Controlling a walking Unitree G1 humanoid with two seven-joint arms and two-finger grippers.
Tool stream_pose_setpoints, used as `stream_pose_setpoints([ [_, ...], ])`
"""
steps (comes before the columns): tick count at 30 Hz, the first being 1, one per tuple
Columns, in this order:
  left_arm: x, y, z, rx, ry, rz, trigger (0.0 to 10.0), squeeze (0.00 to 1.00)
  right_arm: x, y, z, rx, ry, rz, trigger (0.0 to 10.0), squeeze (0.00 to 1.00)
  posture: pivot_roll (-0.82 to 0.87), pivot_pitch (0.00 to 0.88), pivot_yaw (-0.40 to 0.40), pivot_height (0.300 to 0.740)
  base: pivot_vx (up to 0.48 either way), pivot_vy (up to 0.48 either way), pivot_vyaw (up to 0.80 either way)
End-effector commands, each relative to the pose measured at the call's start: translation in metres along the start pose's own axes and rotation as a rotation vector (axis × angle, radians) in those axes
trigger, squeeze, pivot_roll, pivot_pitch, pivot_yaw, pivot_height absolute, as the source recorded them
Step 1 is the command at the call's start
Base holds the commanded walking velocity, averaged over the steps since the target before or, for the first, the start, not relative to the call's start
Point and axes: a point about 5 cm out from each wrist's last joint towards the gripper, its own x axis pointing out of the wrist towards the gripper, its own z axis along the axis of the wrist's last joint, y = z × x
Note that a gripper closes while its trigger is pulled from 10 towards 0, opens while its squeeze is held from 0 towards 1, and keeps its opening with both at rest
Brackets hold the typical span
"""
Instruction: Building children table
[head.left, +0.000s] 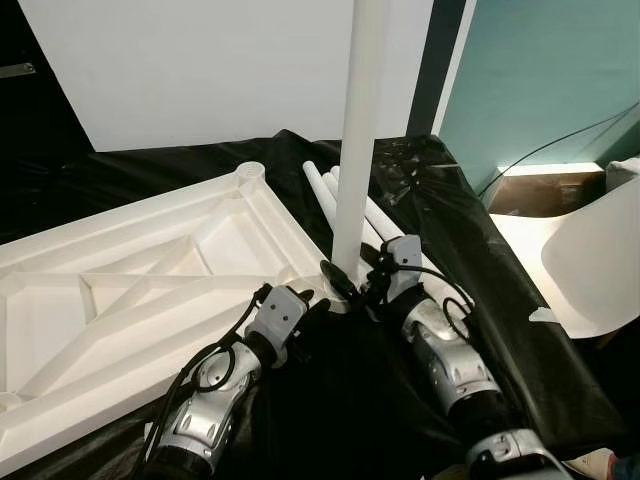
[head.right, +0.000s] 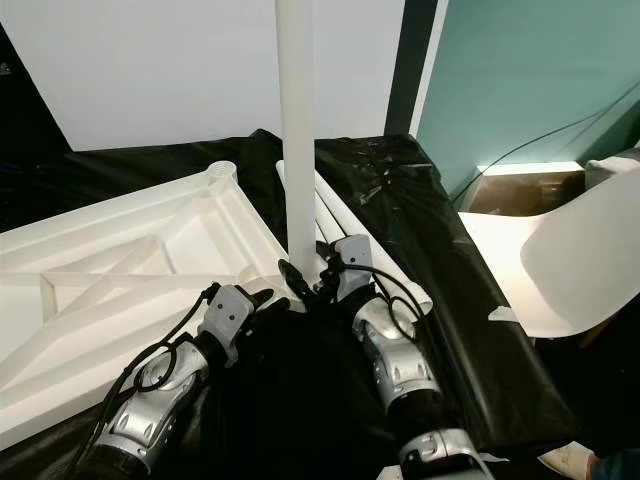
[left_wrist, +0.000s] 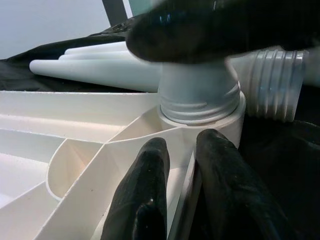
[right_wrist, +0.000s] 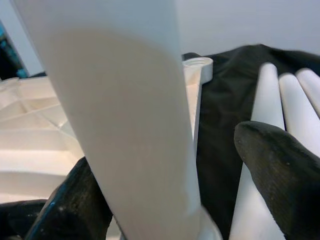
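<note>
A white moulded plastic tabletop (head.left: 130, 300) lies upside down on a black plastic sheet (head.left: 470, 260), its ribbed underside facing up and stretching off to the left. At its near right corner a long white plastic table leg (head.left: 355, 130) stands upright in the round corner socket (left_wrist: 200, 120), rising past the top of the head views. In the left wrist view the leg's threaded foot sits in that socket with several thread turns showing above the rim.

The right gripper (head.left: 350, 280) is at the base of the standing leg. Its two black fingers (right_wrist: 280, 175) are spread on either side of the white shaft, one close against it, the other with a gap showing, so I cannot tell for sure whether it truly has hold.

The left gripper (head.left: 315, 308) rests just left of the socket, at the tabletop's near edge. Its black fingertips (left_wrist: 145, 195) lie close together, slightly apart, on either side of a white rib beside the socket; they have that rib between them.

Three more white tapered plastic legs (head.left: 325, 195) lie side by side on the black sheet just beyond the standing one, running away towards the far side. Another round socket (head.left: 250, 172) shows at the tabletop's far right corner. A white wall panel (head.left: 200, 70) stands behind, a teal wall (head.left: 550, 70) to the right, and a white curved plastic chair (head.left: 590, 260) sits at the right edge.
</note>
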Motion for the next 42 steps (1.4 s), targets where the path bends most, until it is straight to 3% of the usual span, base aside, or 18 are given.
stream_pose_setpoints([
  [1, -0.004, -0.025, -0.028, -0.046, 0.133, -0.128, 10.0, 0.0, 0.005, -0.002, 0.001, -0.04, 0.028, 0.126, 10.0, 0.0, 0.15, 0.0, -0.03, 0.74, 0.0, 0.0, 0.0],
  [2, -0.004, -0.025, -0.028, -0.046, 0.133, -0.128, 10.0, 0.0, 0.005, -0.002, 0.001, -0.04, 0.028, 0.126, 10.0, 0.0, 0.15, 0.0, -0.03, 0.74, 0.0, 0.0, 0.0],
  [3, -0.003, -0.026, -0.028, -0.049, 0.132, -0.129, 10.0, 0.0, 0.008, -0.011, 0.006, -0.083, 0.049, 0.211, 10.0, 0.0, 0.15, 0.0, -0.028, 0.74, 0.0, 0.0, 0.0],
  [10, -0.004, -0.024, -0.028, -0.047, 0.132, -0.129, 10.0, 0.0, 0.012, -0.019, 0.01, -0.123, 0.119, 0.368, 10.0, 0.0, 0.16, 0.0, -0.027, 0.74, 0.0, 0.0, 0.0],
  [11, -0.004, -0.023, -0.027, -0.045, 0.132, -0.127, 10.0, 0.0, 0.012, -0.021, 0.01, -0.127, 0.148, 0.415, 8.7, 0.0, 0.16, 0.0, -0.028, 0.74, 0.0, 0.0, 0.0],
  [12, -0.004, -0.022, -0.027, -0.043, 0.133, -0.125, 10.0, 0.0, 0.012, -0.023, 0.009, -0.132, 0.178, 0.45, 3.1, 0.0, 0.16, 0.0, -0.028, 0.74, 0.0, 0.0, 0.0],
  [14, -0.004, -0.022, -0.027, -0.043, 0.133, -0.125, 10.0, 0.0, 0.012, -0.023, 0.009, -0.132, 0.178, 0.45, 3.1, 0.0, 0.16, 0.0, -0.028, 0.74, 0.0, 0.0, 0.0],
  [15, -0.005, -0.022, -0.027, -0.042, 0.133, -0.123, 10.0, 0.0, 0.011, -0.026, 0.006, -0.141, 0.216, 0.467, 0.0, 0.0, 0.17, 0.0, -0.029, 0.74, 0.0, 0.0, 0.0],
  [22, -0.006, -0.021, -0.027, -0.04, 0.132, -0.114, 10.0, 0.0, 0.009, -0.036, 0.004, -0.148, 0.268, 0.489, 0.0, 0.0, 0.17, 0.0, -0.032, 0.74, 0.0, 0.0, 0.0],
  [26, -0.006, -0.022, -0.027, -0.041, 0.132, -0.114, 10.0, 0.0, 0.009, -0.041, 0.005, -0.105, 0.271, 0.472, 0.0, 0.0, 0.16, 0.0, -0.026, 0.74, 0.0, 0.0, 0.0],
  [30, -0.005, -0.022, -0.026, -0.039, 0.13, -0.117, 10.0, 0.0, 0.005, -0.035, -0.004, -0.043, 0.29, 0.481, 0.0, 0.0, 0.16, 0.0, -0.026, 0.74, 0.0, 0.0, 0.0],
  [33, -0.004, -0.022, -0.026, -0.036, 0.129, -0.12, 10.0, 0.0, 0.001, -0.019, -0.013, -0.017, 0.235, 0.471, 0.0, 0.0, 0.16, 0.0, -0.026, 0.74, 0.0, 0.0, 0.0],
  [35, -0.004, -0.022, -0.025, -0.037, 0.128, -0.12, 10.0, 0.0, 0.004, -0.013, -0.012, -0.021, 0.181, 0.418, 0.0, 0.0, 0.15, 0.0, -0.019, 0.74, 0.0, 0.0, 0.0],
  [37, -0.005, -0.023, -0.026, -0.039, 0.129, -0.126, 10.0, 0.0, 0.013, -0.003, -0.006, 0.01, 0.064, 0.244, 0.0, 0.0, 0.15, 0.0, -0.017, 0.74, 0.0, 0.0, 0.0],
  [40, -0.005, -0.023, -0.026, -0.038, 0.13, -0.128, 10.0, 0.0, 0.015, -0.004, -0.005, 0.03, 0.045, 0.185, 0.0, 0.0, 0.15, 0.0, -0.016, 0.74, 0.0, 0.0, 0.0],
  [42, -0.004, -0.023, -0.025, -0.036, 0.13, -0.13, 10.0, 0.0, 0.017, -0.008, -0.005, 0.068, 0.015, 0.025, 0.0, 0.0, 0.14, 0.0, -0.014, 0.74, 0.0, 0.0, 0.0],
])
